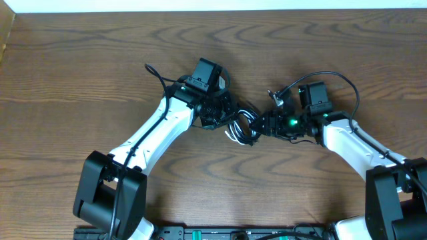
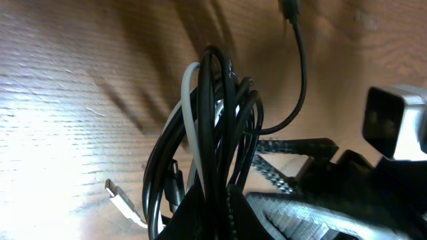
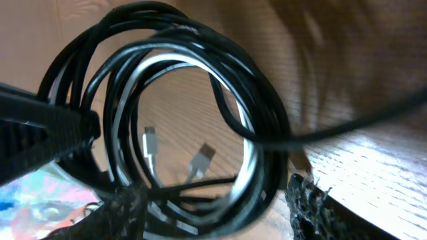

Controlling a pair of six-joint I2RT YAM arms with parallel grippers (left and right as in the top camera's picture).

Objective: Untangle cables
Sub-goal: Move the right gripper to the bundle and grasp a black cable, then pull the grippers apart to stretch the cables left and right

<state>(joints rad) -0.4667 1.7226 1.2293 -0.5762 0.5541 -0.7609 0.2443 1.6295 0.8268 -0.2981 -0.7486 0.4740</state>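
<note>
Above the brown wood-grain desk [image 1: 80,80], near its middle, 2 cords make 1 tangled bundle [image 1: 241,127] standing upright btwn the 2 hands: 1 thin black USB-type cord [image 2: 220,133] wound in several loops, & 1 shorter thin white cord [image 2: 192,120] threaded thru them. Left hand [image 1: 225,117] is clamped tight on the bundle's edge; right hand [image 1: 265,125] has its fingers [image 3: 313,207] partly apart w/ the lower loops btwn them, can't tell if it grips. 2 small white plug ends [image 3: 150,143] show thru the ring, & 1 black plug end [image 2: 290,8] trails away over the desk.
</note>
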